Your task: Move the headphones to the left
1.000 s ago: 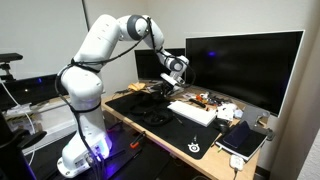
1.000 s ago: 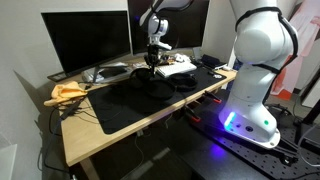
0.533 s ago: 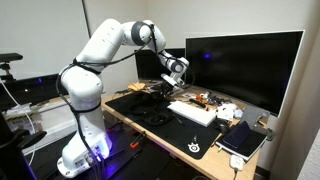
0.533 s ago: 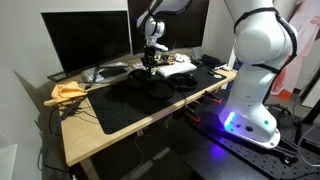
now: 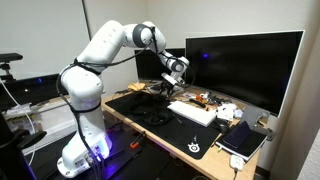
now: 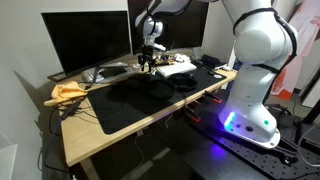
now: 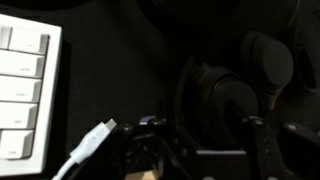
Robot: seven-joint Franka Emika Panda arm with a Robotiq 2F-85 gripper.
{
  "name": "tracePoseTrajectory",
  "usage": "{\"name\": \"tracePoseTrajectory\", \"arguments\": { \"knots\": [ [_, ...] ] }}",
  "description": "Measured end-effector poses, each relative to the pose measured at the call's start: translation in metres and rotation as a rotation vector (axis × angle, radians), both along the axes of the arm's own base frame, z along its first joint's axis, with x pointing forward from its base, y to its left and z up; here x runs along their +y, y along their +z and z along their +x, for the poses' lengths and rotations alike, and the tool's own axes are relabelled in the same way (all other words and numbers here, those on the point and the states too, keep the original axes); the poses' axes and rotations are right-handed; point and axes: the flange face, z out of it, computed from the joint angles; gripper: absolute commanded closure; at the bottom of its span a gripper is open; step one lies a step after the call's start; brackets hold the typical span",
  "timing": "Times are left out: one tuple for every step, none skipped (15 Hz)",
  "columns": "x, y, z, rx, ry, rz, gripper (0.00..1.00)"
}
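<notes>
The black headphones (image 5: 155, 118) lie on the black desk mat (image 5: 205, 136), in front of the white keyboard (image 5: 192, 112). In the wrist view the headphones (image 7: 215, 90) fill the dark middle, with one round ear cup at the upper right. My gripper (image 5: 167, 87) hangs just above them, also seen in an exterior view (image 6: 147, 66). In the wrist view its two fingers (image 7: 205, 150) stand apart on either side of the headband, open and holding nothing. The headphones are hard to make out on the mat (image 6: 120, 100) in an exterior view.
A large monitor (image 5: 245, 65) stands behind the keyboard (image 7: 20, 90). A white cable (image 7: 90, 148) runs beside the gripper. A yellow cloth (image 6: 67, 92) lies at one desk end, and a dark notebook (image 5: 245, 138) and a mouse (image 5: 222, 124) lie at the other.
My gripper has shifted a little toward the monitors. The headphones have come down flat onto the mat.
</notes>
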Motion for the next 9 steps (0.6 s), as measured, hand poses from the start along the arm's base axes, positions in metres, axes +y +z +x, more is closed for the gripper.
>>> {"name": "tracePoseTrajectory", "arguments": {
  "knots": [
    [-0.001,0.003,0.0,-0.005,-0.001,-0.001,0.04],
    [-0.001,0.006,0.0,-0.01,-0.001,-0.002,0.0],
    [-0.002,0.011,-0.001,-0.017,-0.001,-0.004,0.0],
    [-0.003,0.016,-0.002,-0.026,-0.002,-0.009,0.0],
    [-0.003,0.021,-0.006,-0.035,-0.001,-0.016,0.0],
    [-0.004,0.026,-0.01,-0.046,0.0,-0.024,0.0],
    [-0.006,0.031,-0.016,-0.06,0.004,-0.033,0.0],
    [-0.008,0.035,-0.023,-0.073,0.007,-0.043,0.0],
    [-0.01,0.039,-0.031,-0.089,0.013,-0.057,0.0]
  ]
}}
